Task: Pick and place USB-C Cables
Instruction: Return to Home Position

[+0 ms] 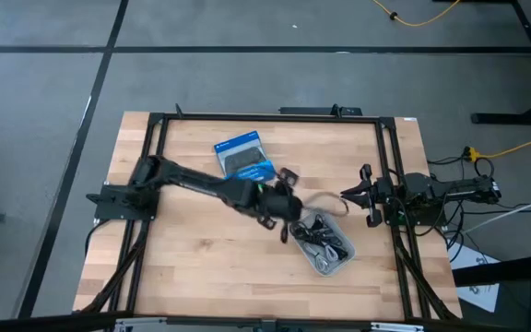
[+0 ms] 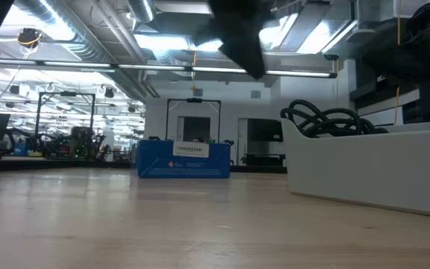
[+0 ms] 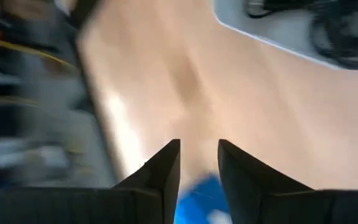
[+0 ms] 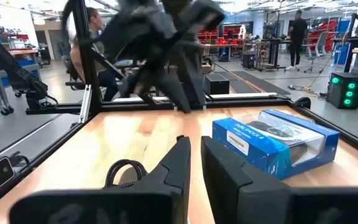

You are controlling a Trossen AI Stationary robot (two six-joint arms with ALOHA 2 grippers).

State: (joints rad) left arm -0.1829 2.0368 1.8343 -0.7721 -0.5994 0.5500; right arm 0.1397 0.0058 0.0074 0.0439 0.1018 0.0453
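Observation:
Several black USB-C cables (image 1: 321, 242) lie coiled in the pale grey tray (image 1: 344, 261), and their loops rise above its rim (image 2: 325, 119). A whitish cable (image 1: 324, 200) curves on the wood just beyond the tray's far end. My left gripper (image 1: 289, 219) hovers at the tray's left end, fingers a little apart and empty (image 3: 199, 155). My right gripper (image 1: 350, 195) waits shut at the table's right side (image 4: 195, 149). A black cable loop (image 4: 126, 171) shows just ahead of it.
The blue box (image 1: 244, 157) with a black picture lies flat toward the far edge (image 2: 184, 159) (image 4: 272, 140). A black frame rail (image 1: 265, 117) runs round the table. Bare wood spreads across the near half (image 1: 219, 267). People stand in the room behind.

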